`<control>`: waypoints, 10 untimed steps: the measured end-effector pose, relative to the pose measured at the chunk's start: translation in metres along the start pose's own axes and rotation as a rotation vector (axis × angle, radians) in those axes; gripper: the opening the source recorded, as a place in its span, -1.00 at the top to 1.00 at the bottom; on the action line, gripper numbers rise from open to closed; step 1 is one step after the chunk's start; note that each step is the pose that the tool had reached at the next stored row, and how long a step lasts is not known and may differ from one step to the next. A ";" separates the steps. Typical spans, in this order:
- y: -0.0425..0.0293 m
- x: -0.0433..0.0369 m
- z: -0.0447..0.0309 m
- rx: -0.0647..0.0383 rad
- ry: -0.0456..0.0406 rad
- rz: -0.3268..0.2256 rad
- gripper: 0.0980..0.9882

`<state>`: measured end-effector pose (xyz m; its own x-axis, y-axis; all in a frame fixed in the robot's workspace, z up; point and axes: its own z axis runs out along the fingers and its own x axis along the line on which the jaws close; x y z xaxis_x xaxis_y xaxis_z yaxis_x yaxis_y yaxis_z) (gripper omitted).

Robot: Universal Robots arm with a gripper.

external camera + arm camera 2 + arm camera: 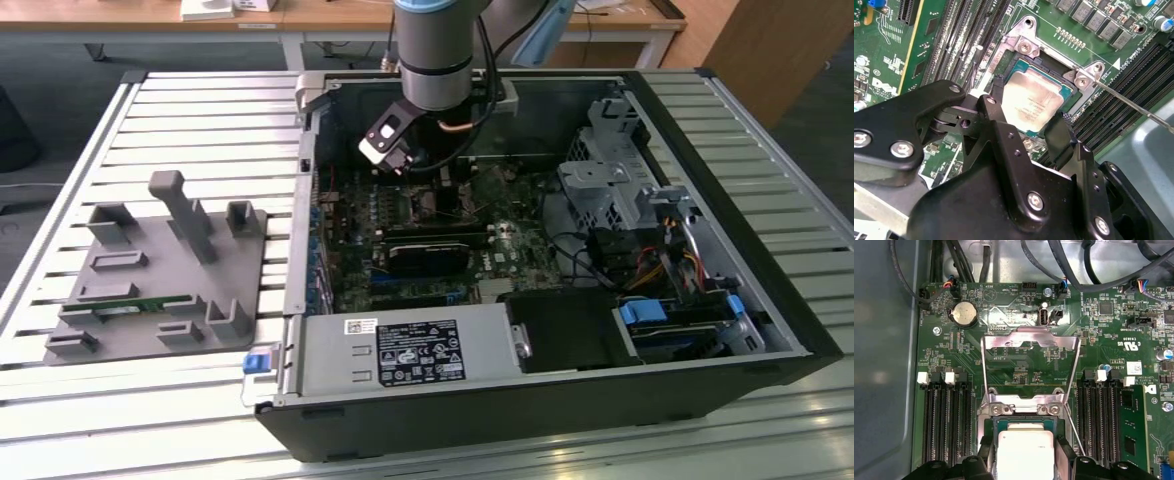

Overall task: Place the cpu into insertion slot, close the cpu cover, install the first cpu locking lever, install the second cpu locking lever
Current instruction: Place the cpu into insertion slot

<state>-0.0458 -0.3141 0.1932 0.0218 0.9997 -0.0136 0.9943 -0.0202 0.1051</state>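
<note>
Overhead, the upright arm (434,50) holds its claw (1026,106) close over the cpu (1033,99).

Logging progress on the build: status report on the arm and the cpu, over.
The gripper low over the cpu. The cpu in the insertion slot. The cpu cover flipped open, locking lever unlatched. No obstruction seen.

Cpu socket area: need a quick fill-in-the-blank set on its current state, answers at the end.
1. The small square silver-grey cpu lies ____ the black square insertion slot.
2. The thin silver metal-frame cpu cover stands ____, not down over the chip.
3. The round silver coin battery sits on the ____ circuit board.
4. The black gripper is nearest the silver-grey ____.

Missing words: in; open; green; cpu.
</note>
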 end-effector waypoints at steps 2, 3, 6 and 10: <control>0.0000 0.0000 0.0000 0.000 0.0004 0.000 -0.13; 0.0000 0.0001 0.0000 0.000 0.0005 0.000 -0.13; 0.0000 0.0000 -0.0007 0.000 0.0001 0.000 -0.13; 0.0004 0.0000 -0.0043 0.000 0.0004 0.000 -0.13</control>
<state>-0.0458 -0.3140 0.1975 0.0219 0.9997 -0.0132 0.9943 -0.0204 0.1050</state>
